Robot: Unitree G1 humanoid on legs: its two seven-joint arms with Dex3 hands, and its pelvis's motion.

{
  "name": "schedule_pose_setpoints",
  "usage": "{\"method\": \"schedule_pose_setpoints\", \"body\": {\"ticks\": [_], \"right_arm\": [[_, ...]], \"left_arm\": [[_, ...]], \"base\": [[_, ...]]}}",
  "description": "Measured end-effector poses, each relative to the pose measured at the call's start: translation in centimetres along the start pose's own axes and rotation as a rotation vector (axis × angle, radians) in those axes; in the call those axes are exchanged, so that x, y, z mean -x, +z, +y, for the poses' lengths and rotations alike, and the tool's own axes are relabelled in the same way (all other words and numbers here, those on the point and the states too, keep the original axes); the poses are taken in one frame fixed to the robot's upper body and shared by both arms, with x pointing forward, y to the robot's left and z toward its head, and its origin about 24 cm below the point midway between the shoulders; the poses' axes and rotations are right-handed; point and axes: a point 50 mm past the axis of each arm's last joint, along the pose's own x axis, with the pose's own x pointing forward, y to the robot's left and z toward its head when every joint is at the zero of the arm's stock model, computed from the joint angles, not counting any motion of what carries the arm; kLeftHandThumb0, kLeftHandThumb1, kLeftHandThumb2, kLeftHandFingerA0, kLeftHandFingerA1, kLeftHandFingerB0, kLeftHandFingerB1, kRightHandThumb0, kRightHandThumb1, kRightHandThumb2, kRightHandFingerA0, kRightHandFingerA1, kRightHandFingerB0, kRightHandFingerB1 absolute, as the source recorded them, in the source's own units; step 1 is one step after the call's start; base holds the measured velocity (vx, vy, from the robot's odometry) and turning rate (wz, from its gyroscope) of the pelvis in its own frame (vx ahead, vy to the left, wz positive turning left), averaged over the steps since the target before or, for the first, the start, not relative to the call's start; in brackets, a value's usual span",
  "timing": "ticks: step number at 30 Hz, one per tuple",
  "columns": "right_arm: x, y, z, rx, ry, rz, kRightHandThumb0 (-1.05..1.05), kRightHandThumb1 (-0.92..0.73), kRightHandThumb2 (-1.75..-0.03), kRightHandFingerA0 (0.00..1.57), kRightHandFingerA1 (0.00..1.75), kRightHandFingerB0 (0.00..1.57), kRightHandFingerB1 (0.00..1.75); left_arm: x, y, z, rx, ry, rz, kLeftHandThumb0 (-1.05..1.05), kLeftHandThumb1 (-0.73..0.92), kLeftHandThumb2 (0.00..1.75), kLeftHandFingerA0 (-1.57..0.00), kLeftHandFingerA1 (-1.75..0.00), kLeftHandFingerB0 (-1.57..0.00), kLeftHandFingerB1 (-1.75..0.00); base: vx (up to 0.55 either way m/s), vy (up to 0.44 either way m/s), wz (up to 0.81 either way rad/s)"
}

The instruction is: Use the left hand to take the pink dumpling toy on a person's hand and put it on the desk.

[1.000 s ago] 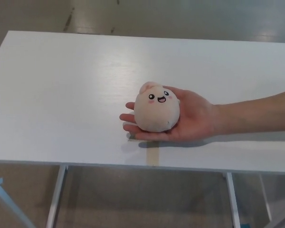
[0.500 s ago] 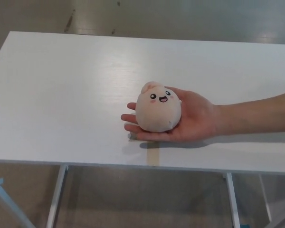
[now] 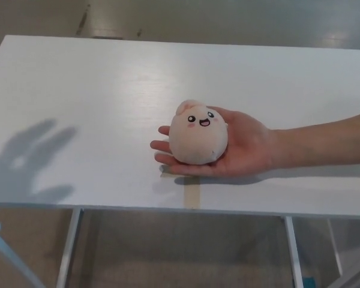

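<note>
The pink dumpling toy, a round plush with a smiling face, rests on a person's open palm. The person's arm reaches in from the right and the hand lies just above the white desk, near its front edge. Neither of my hands shows in the head view. A dark shadow with finger shapes falls on the desk at the left.
A strip of beige tape sticks to the desk's front edge below the person's hand. Metal desk legs and the floor show beneath the front edge.
A finger-shaped shadow has appeared on the left part of the desk. The view has shifted slightly; the toy stays on the person's palm.
</note>
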Motion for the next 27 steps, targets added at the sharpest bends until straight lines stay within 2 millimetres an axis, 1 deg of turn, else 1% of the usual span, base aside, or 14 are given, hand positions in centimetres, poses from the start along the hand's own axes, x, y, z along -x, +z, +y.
{"method": "schedule_pose_setpoints", "body": {"ticks": [2,8,12,14,15,16,17,19,20,23,24,25,26,27], "right_arm": [[0.0,0.0,0.0,0.0,0.001,0.0,-0.29,-0.66,-0.59,0.57,0.45,0.43,0.4],[0.0,0.0,0.1,0.0,0.006,0.0,-0.29,-0.66,-0.59,0.57,0.45,0.43,0.39],[0.0,0.1,0.2,-0.002,0.013,-0.001,-0.29,-0.66,-0.59,0.58,0.45,0.43,0.4],[0.0,0.1,0.2,-0.003,0.015,-0.001,-0.29,-0.66,-0.59,0.58,0.45,0.43,0.39],[0.0,0.1,0.2,-0.003,0.015,-0.001,-0.29,-0.66,-0.59,0.58,0.45,0.43,0.39],[0.0,0.1,0.2,-0.003,0.018,-0.001,-0.29,-0.66,-0.59,0.58,0.45,0.43,0.39],[0.0,0.1,0.2,-0.003,0.018,-0.001,-0.29,-0.66,-0.59,0.58,0.45,0.43,0.39],[0.0,0.1,0.2,-0.003,0.02,-0.002,-0.29,-0.66,-0.59,0.58,0.45,0.43,0.39],[0.0,0.1,0.2,-0.004,0.02,-0.002,-0.29,-0.66,-0.59,0.58,0.45,0.43,0.39],[-0.1,0.2,0.3,-0.004,0.024,-0.005,-0.29,-0.66,-0.59,0.57,0.45,0.43,0.39],[-0.1,0.2,0.3,-0.004,0.024,-0.005,-0.29,-0.66,-0.59,0.57,0.45,0.43,0.39],[-0.1,0.3,0.3,-0.004,0.027,-0.007,-0.29,-0.66,-0.59,0.57,0.45,0.43,0.39],[-0.1,0.3,0.3,-0.004,0.027,-0.007,-0.29,-0.66,-0.59,0.57,0.45,0.43,0.39],[-0.1,0.5,0.4,-0.004,0.03,-0.011,-0.29,-0.66,-0.59,0.57,0.45,0.43,0.39]], "left_arm": [[-1.6,0.9,-0.6,-0.007,-0.046,-0.027,-0.32,0.22,0.83,-0.01,-0.49,0.0,-0.46],[-4.8,2.2,-2.6,0.0,-0.14,-0.077,-0.32,0.22,0.83,0.0,-0.49,0.0,-0.47],[-7.8,2.6,-5.2,0.011,-0.233,-0.084,-0.32,0.2,0.82,0.0,-0.48,0.0,-0.47],[-8.7,2.5,-6.3,0.012,-0.262,-0.073,-0.32,0.18,0.81,0.0,-0.48,0.0,-0.47],[-8.7,2.5,-6.3,0.012,-0.262,-0.073,-0.33,0.18,0.81,0.0,-0.48,0.0,-0.47],[-9.5,2.4,-7.5,0.013,-0.291,-0.062,-0.33,0.18,0.81,0.0,-0.48,0.0,-0.47],[-9.5,2.4,-7.5,0.013,-0.291,-0.062,-0.33,0.18,0.81,0.0,-0.48,0.0,-0.47],[-10.6,2.2,-8.9,0.005,-0.328,-0.046,-0.33,0.17,0.81,0.0,-0.48,0.0,-0.47],[-10.7,2.2,-9.1,0.003,-0.332,-0.044,-0.33,0.17,0.81,0.0,-0.48,0.0,-0.47],[-11.8,2.0,-11.0,-0.025,-0.383,-0.015,-0.33,0.17,0.81,0.0,-0.48,0.0,-0.47],[-11.8,2.0,-11.0,-0.025,-0.383,-0.015,-0.33,0.17,0.81,0.0,-0.48,0.0,-0.47],[-12.4,2.0,-12.0,-0.043,-0.41,0.0,-0.33,0.17,0.81,0.0,-0.48,0.0,-0.47],[-12.4,2.0,-12.0,-0.043,-0.41,0.0,-0.33,0.17,0.81,0.0,-0.48,0.0,-0.47],[-12.7,1.8,-13.0,-0.06,-0.436,0.017,-0.33,0.17,0.81,0.0,-0.48,0.0,-0.47]], "base": [[0.0,0.0,0.0],[0.0,0.0,0.0],[0.0,0.0,0.0],[0.0,0.0,0.0],[0.0,0.0,0.0],[0.0,0.0,0.0],[0.0,0.0,0.0],[0.0,0.0,0.0],[0.0,0.0,0.0],[0.0,0.0,0.0],[0.0,0.0,0.0],[0.0,0.0,0.0],[0.0,0.0,0.0],[0.0,0.0,0.0]]}}
